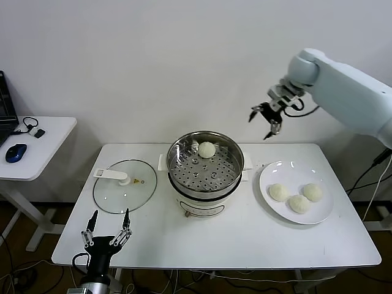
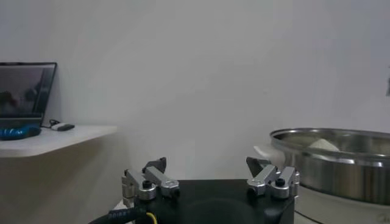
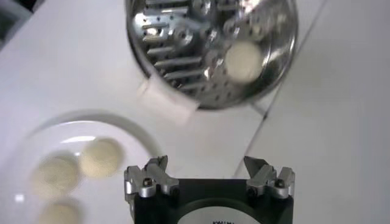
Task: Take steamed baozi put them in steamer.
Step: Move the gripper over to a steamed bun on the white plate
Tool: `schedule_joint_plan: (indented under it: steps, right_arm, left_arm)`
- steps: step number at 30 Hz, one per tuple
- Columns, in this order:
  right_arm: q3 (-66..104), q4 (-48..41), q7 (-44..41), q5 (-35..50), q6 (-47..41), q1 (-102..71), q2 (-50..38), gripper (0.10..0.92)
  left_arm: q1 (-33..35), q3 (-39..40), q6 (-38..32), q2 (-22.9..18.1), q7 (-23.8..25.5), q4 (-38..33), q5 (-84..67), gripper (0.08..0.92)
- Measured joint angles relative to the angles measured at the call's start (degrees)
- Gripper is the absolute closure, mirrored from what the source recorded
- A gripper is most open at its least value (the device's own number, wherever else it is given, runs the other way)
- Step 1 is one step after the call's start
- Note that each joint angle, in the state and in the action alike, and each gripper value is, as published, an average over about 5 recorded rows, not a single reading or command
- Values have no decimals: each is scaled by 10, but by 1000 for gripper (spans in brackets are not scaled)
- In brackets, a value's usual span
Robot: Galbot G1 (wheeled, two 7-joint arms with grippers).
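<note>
Buns: 1 bun [image 1: 207,149] lies in the steamer [image 1: 206,160] near its far rim, centre of the frame; 3 buns [image 1: 296,197] sit clustered on the plate [image 1: 269,173] at right, inside its rim.
Steamer: mid-table, most of its holed floor bare.
Right gripper [image 1: 266,121]: upper right of the frame, in the air above the gap between steamer and plate; jaws spread wide, holding nothing.
Left gripper [image 1: 108,231]: lower left, at the table's [image 1: 233,239] near edge, jaws apart, empty.
Lid [image 1: 125,186]: flat, left of the steamer, just apart from it.
Open room: bare tabletop along the near edge.
</note>
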Motion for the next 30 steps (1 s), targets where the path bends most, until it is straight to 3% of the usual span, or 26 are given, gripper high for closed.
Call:
schedule_joint_plan:
  steps: [11, 30]
  right_arm:
    - [56, -18, -9, -13, -63, -103, -40, 203]
    - [108, -54, 1, -61, -104, -218, -4, 203]
  left_arm:
    - [7, -4, -1, 1, 1, -5, 0, 177]
    - [6, -6, -3, 1, 2, 6, -4, 177]
